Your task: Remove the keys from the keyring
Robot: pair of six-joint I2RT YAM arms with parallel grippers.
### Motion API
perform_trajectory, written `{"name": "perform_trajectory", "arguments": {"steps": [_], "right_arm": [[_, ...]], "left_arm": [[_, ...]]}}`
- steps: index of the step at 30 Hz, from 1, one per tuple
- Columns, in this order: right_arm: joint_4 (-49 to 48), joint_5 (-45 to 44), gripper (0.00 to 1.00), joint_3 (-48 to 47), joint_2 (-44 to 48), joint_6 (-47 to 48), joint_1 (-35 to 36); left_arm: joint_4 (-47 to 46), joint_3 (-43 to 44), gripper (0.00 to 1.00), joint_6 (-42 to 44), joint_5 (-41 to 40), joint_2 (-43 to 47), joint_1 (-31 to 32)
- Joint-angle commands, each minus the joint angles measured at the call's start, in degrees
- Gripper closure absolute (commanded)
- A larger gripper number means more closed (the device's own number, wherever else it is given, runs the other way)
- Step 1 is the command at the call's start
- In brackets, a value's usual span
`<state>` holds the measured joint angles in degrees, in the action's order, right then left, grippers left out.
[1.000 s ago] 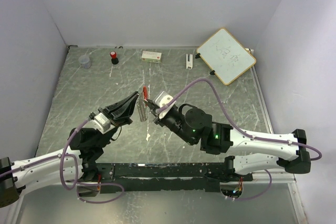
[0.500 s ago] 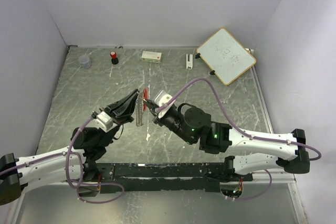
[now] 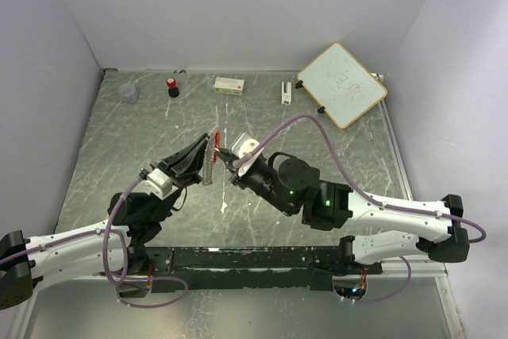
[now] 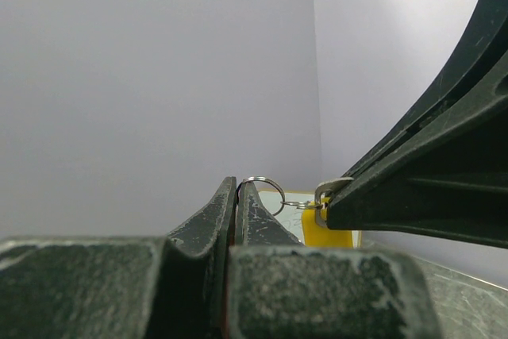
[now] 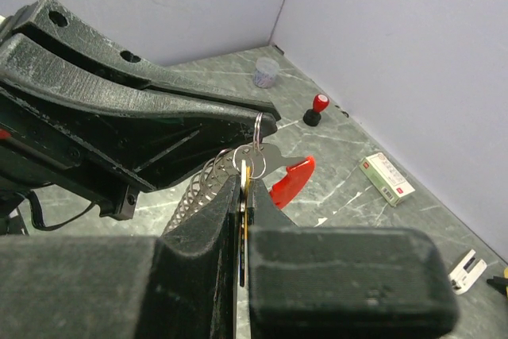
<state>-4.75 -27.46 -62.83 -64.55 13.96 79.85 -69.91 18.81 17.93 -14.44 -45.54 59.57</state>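
The bunch hangs in the air between both arms above the middle of the table. My left gripper (image 3: 209, 141) (image 4: 238, 186) is shut on the thin silvery keyring (image 4: 267, 190) (image 5: 258, 127). My right gripper (image 3: 225, 156) (image 5: 244, 183) is shut on the yellow-headed key (image 4: 326, 233) (image 5: 247, 171), which a smaller ring links to the keyring. The red key (image 3: 216, 142) (image 5: 290, 181) dangles free beside it. A silvery coil (image 3: 209, 169) (image 5: 195, 190) hangs down from the bunch.
Along the back wall stand a clear cup (image 3: 128, 94), a red-capped black bottle (image 3: 171, 86), a small box (image 3: 229, 84) and a white clip (image 3: 286, 92). A whiteboard (image 3: 342, 84) lies at the back right.
Both grippers keep their hold. The right gripper has edged up and left toward the left one, and the hanging coil has swung slightly left.
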Motion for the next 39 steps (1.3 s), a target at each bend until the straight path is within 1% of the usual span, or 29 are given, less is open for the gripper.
{"name": "perform_trajectory", "arguments": {"steps": [1,9,28,39], "right_arm": [[3.28,2.68,1.0,-3.44,1.01,-0.01,0.56],[5.88,3.47,1.0,-6.11,2.05,0.02,0.53],[6.13,2.51,1.0,-9.28,4.9,2.58,0.57],[6.47,2.59,1.0,-13.78,2.69,5.01,0.57]], "left_arm": [[-2.91,1.23,0.93,3.07,-7.25,0.32,-0.76],[-2.7,0.78,0.93,4.24,-8.89,0.15,-0.77],[-0.68,0.92,0.93,4.38,-9.38,-0.97,-0.77],[2.22,0.73,0.93,3.18,-8.25,-0.7,-0.77]]}}
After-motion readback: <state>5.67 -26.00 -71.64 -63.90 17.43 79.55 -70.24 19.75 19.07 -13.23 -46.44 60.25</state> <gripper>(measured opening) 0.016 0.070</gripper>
